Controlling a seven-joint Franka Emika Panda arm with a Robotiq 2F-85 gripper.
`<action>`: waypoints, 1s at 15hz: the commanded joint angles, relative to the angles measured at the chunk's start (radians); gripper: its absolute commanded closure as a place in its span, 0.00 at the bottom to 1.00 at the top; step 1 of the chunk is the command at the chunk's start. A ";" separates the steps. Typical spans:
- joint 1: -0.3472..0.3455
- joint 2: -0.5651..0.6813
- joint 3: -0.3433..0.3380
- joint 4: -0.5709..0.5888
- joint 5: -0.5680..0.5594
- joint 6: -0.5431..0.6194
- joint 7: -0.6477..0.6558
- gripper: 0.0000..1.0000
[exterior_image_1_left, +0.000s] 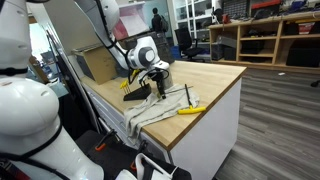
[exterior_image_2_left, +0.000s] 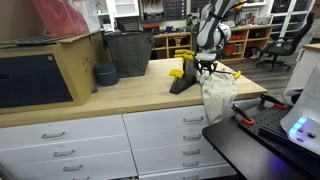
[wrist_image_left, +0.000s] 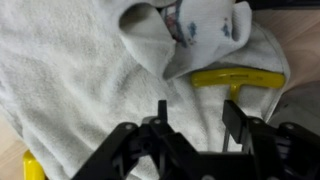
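My gripper (wrist_image_left: 197, 118) is open and empty, hovering just above a white towel (wrist_image_left: 80, 80) spread on a wooden counter. A rumpled fold of the towel (wrist_image_left: 185, 35) lies ahead of the fingers. A yellow handled tool (wrist_image_left: 238, 78) lies on the towel just beyond the fingertips. In both exterior views the gripper (exterior_image_1_left: 155, 78) (exterior_image_2_left: 206, 66) hangs over the towel (exterior_image_1_left: 150, 112) (exterior_image_2_left: 218, 95), which drapes over the counter edge. Another yellow tool (exterior_image_1_left: 190, 109) lies on the towel.
A dark wedge-shaped object (exterior_image_2_left: 183, 82) and a yellow item (exterior_image_2_left: 178, 72) sit beside the towel. A dark bin (exterior_image_2_left: 128, 52), a blue bowl (exterior_image_2_left: 105, 74) and a wooden box (exterior_image_2_left: 40, 65) stand further along the counter (exterior_image_2_left: 120, 95). Shelving and chairs fill the background.
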 joint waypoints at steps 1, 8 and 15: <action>0.011 -0.057 -0.001 -0.032 0.022 0.028 0.002 0.08; 0.010 -0.050 0.015 -0.012 0.047 0.016 -0.002 0.00; 0.034 0.047 0.010 0.127 0.035 -0.059 0.031 0.18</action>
